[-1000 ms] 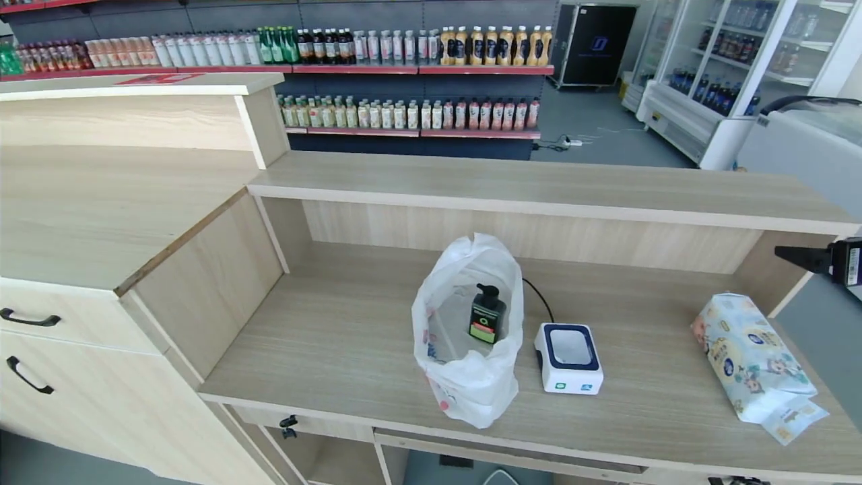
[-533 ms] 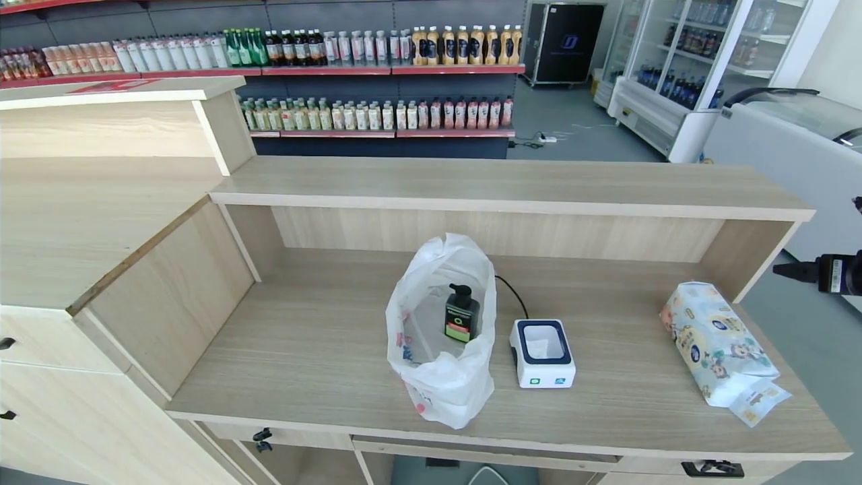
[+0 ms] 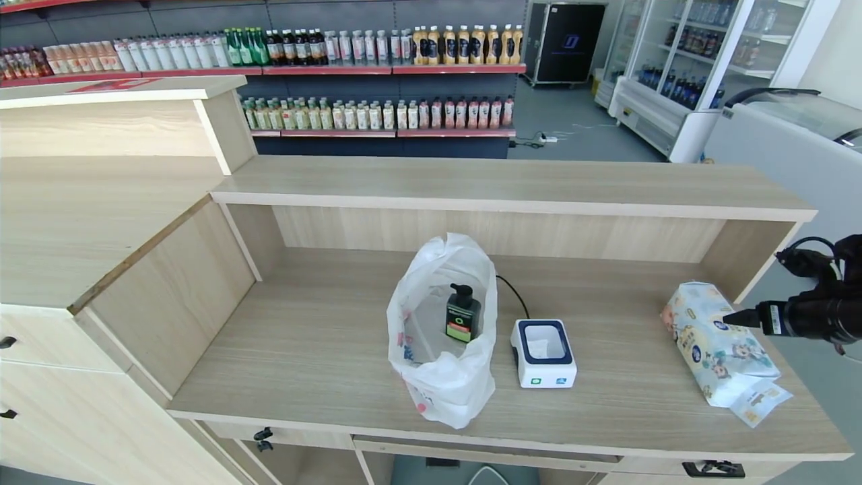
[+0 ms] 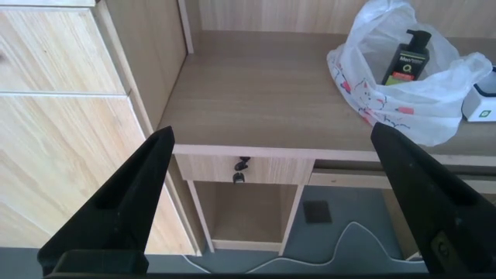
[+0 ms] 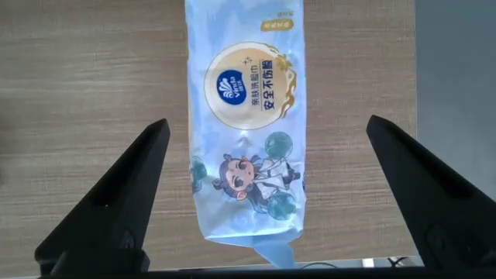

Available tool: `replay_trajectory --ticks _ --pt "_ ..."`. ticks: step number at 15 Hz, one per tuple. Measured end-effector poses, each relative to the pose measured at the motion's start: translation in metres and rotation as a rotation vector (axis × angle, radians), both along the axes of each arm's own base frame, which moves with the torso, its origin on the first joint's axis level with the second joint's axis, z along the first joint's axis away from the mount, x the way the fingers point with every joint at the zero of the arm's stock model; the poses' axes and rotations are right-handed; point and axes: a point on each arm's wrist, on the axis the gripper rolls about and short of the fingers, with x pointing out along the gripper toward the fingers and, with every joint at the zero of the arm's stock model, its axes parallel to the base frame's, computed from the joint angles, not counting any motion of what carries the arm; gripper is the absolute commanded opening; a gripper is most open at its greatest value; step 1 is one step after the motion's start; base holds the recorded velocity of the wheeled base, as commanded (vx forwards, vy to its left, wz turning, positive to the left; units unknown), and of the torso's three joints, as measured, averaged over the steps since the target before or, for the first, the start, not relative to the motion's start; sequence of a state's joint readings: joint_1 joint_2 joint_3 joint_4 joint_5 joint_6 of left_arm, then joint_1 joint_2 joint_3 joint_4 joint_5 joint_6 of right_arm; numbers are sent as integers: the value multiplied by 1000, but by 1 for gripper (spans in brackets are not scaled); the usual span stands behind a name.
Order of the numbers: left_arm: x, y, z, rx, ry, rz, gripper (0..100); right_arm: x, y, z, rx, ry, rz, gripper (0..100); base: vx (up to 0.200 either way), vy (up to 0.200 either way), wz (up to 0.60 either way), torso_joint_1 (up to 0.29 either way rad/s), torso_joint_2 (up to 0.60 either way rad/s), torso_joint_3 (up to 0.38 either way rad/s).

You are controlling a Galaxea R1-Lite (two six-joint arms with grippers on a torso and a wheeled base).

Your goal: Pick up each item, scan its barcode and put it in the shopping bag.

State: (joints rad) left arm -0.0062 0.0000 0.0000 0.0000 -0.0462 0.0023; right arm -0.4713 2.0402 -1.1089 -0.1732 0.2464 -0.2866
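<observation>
- The head camera swung during the first half of the last second. The counter (image 3: pixel 323 350) and everything on it slid across the picture together, so I log that as no movement of the goods.
- The camera has held steady for the last half second. The one real change is the right gripper (image 3: pixel 728 316), which has come in from beyond the counter's right end and now sits over the tissue pack (image 3: pixel 720 343).
- In the right wrist view the right gripper's fingers are spread wide, one on each side of the pack's width, and they hold nothing. It looks to be above the pack and not touching it, though I can't be sure of the height.
- The tissue pack lies flat at the right end of the counter, well apart from the barcode scanner (image 3: pixel 543 353). It has not shifted.
- The shopping bag (image 3: pixel 441 384) stands open just beside the scanner, with a pump bottle (image 3: pixel 462 315) upright inside. I judge that item finished.
- The left gripper (image 4: pixel 271 130) hangs off the counter's front left with its fingers spread and empty.
- My reading is that the pick of the last item is starting. The next move is to lower and close across the pack. The wrapper is soft and should give, and I can't see where its barcode is.
</observation>
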Motion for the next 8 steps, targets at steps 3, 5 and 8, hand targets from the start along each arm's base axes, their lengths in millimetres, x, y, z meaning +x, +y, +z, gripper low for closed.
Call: replay_trajectory --ticks 3,5,8 --pt "0 0 0 0 0 0 100 7 1 -13 8 23 13 100 0 0 0 0 0 0" --pt "0 0 0 0 0 -1 100 13 2 -20 3 34 32 100 0 0 0 0 0 0" --pt "0 0 0 0 0 0 100 22 9 -32 3 42 57 100 0 0 0 0 0 0"
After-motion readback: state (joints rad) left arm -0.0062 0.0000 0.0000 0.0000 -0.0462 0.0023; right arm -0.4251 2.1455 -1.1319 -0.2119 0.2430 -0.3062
